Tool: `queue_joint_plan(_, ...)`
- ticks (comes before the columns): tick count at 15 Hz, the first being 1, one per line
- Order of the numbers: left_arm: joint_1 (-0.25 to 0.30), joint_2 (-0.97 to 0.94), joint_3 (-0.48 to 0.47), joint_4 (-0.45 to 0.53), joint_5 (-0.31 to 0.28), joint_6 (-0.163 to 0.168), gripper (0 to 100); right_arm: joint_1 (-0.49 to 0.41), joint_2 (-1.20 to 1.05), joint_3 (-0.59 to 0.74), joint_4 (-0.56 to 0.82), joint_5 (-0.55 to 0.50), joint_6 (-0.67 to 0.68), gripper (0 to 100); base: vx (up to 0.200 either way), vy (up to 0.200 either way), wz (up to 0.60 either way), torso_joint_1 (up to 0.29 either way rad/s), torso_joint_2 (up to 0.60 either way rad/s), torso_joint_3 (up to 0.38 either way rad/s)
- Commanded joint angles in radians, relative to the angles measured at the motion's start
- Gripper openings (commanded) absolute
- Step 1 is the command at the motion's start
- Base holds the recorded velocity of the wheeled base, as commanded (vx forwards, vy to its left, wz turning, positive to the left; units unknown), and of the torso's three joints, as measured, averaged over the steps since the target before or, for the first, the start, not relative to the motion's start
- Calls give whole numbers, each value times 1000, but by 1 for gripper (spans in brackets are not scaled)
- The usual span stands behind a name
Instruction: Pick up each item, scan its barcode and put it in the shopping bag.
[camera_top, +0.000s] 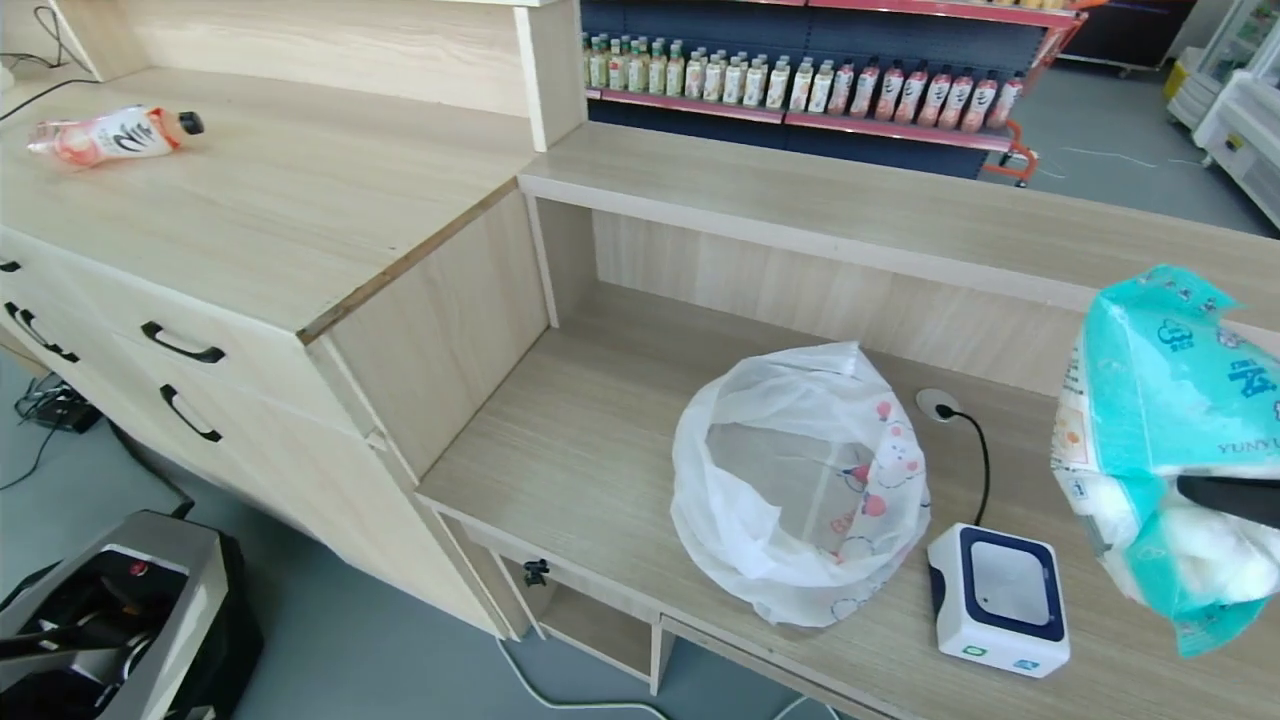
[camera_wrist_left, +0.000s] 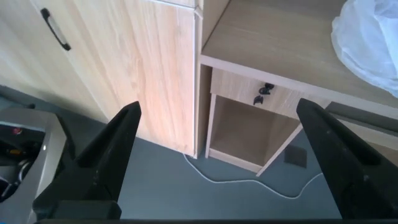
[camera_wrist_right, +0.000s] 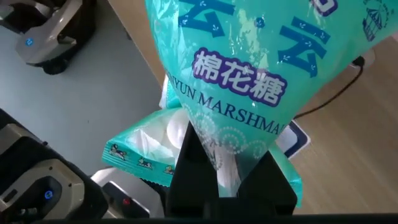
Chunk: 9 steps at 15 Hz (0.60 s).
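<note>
The scene is lit brightly and evenly from above. Only soft shadows are cast on the tabletop (camera_top: 580, 450), deepest beneath the bag (camera_top: 800, 500). Faint glare is seen on the scanner (camera_top: 1000, 590) window and the glossy packet (camera_wrist_right: 249, 62). The left gripper (camera_wrist_left: 219, 107) is rendered dark against pale wood. Straight edges are bowed slightly near the head view's borders.

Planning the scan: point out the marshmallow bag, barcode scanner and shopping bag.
marshmallow bag (camera_top: 1165, 400), head view, teal front panel.
barcode scanner (camera_top: 1003, 585), head view, top window.
shopping bag (camera_top: 703, 512), head view, left wall.
</note>
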<state>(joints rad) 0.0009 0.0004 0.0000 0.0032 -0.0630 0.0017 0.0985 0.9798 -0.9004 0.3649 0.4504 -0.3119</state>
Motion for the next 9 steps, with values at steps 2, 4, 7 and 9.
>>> queue_joint_plan(2, 1, 1, 0, 0, 0, 0, 100, -63, 185, 80, -187, -12, 24, 0, 0, 0, 0, 0, 0, 0)
queue_joint_plan(4, -1, 1, 0, 0, 0, 0, 100, -46, 255, 115, -368, -7, 51, 0, 0, 0, 0, 0, 0, 0)
queue_joint_plan(7, -1, 1, 0, 0, 0, 0, 100, -3, 333, 181, -567, 10, 105, 0, 0, 0, 0, 0, 0, 0)
queue_joint_plan(9, 1, 1, 0, 0, 0, 0, 100, -34, 336, 242, -572, -72, 65, 0, 0, 0, 0, 0, 0, 0)
